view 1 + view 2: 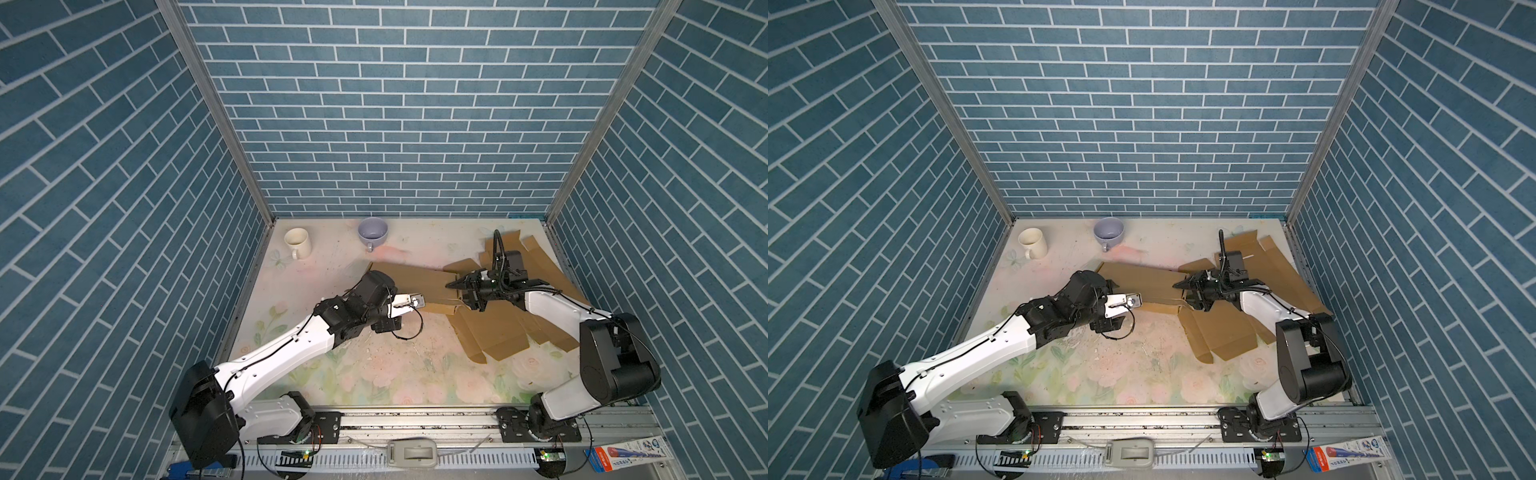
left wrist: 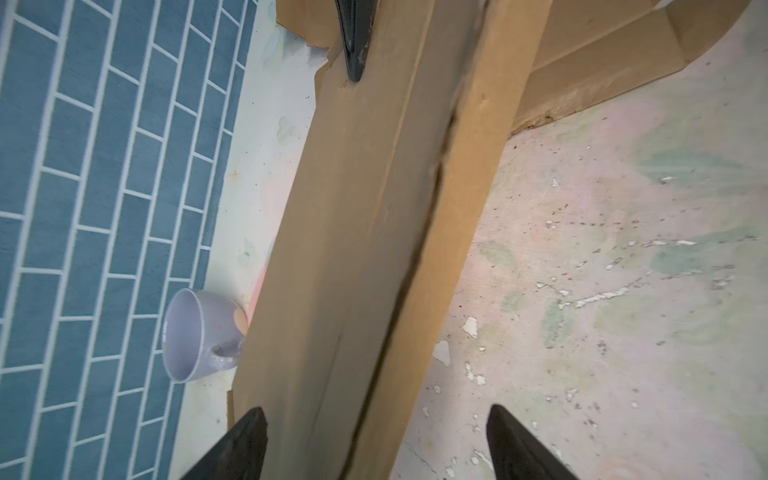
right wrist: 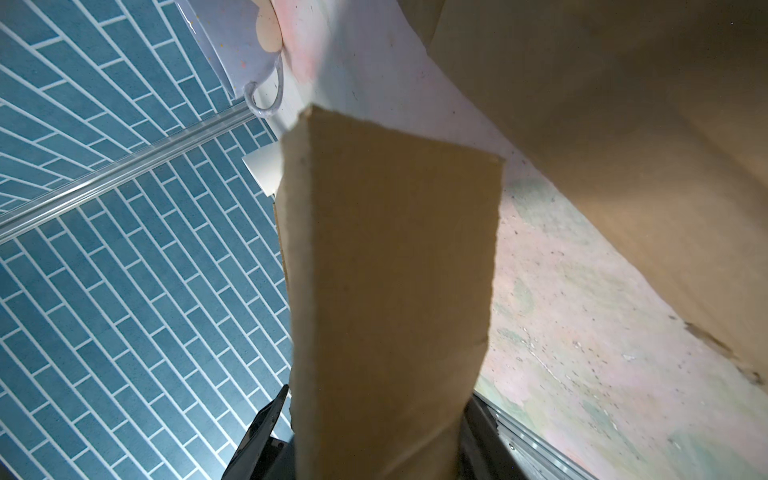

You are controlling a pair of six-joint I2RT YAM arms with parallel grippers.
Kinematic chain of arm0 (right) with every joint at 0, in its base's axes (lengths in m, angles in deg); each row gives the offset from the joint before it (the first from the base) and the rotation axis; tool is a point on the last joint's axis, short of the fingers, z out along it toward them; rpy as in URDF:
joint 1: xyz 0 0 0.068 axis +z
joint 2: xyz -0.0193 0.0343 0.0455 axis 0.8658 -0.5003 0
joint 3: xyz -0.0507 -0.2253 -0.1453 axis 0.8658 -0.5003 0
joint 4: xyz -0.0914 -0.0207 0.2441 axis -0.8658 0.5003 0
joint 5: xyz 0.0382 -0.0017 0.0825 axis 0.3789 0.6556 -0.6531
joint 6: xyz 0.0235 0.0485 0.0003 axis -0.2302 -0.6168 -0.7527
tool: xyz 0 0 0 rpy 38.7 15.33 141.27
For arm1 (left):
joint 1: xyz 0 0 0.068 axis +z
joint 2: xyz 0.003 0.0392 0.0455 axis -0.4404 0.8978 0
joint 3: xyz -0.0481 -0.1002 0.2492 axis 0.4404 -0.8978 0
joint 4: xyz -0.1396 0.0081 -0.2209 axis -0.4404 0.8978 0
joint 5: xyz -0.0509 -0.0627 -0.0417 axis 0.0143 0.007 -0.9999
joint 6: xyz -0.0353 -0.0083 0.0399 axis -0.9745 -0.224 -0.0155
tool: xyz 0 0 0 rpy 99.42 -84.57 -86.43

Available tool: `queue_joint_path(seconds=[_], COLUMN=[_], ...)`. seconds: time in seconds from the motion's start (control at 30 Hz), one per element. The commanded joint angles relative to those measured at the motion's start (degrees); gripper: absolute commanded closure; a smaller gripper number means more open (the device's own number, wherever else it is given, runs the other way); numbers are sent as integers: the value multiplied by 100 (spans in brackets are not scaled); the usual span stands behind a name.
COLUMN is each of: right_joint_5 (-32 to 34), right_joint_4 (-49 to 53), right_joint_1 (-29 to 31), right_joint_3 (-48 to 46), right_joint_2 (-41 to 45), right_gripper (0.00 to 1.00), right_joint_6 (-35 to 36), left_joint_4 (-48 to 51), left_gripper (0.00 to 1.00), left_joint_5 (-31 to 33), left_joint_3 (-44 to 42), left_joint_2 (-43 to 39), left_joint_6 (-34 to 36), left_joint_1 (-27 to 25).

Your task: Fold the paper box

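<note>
Midway through folding the paper box (image 1: 490, 332): spread over the right of the counter (image 1: 374, 374), with one long wall raised. Straddled at one end by the left gripper (image 2: 376, 409), jaws wide, gripping nothing. Met at the other by the right gripper (image 1: 453, 285), part-closed around a flap; impossible to tell whether clamped. Next, likely: steady the wall, tuck the flap inward.
</note>
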Motion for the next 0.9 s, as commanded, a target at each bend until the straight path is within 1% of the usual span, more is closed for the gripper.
queue_joint_path(seconds=[0.0,0.17,0.23,0.4,0.47,0.53,0.67,0.77,0.87], right_joint_5=[-377,-660,-748,-959,-1026,-1070,-1082,-1116,-1099], right_joint_4=[146,-110,-116,-142,-165,-203,-282,-318,-214], right_joint_1=[41,99,158,320,346,349,351,291,124], right_joint_3=[267,238,256,252,221,212,223,186,87], right_joint_2=[201,215,201,149,107,90,95,120,269], right_gripper=[73,74,74,74,73,69,57,48,43], right_joint_6=[-312,-654,-689,-716,-719,-720,-729,-674,-504], left_joint_4=[-568,-1286,-1589,-2366,-2532,-2559,-2385,-2167,-1705], left_gripper=[17,19,20,31,35,39,45,48,50], left_joint_5=[640,1034,1229,1753,1838,1861,1878,1904,1902], left_joint_3=[-315,-746,-920,-1266,-1277,-1379,-1412,-1370,-1321], left_joint_2=[-51,-231,-267,-302,-351,-407,-488,-543,-592], left_joint_6=[572,1079,1307,2021,2143,2193,2181,2074,1846], left_joint_1=[-135,-249,-309,-436,-439,-441,-445,-438,-428])
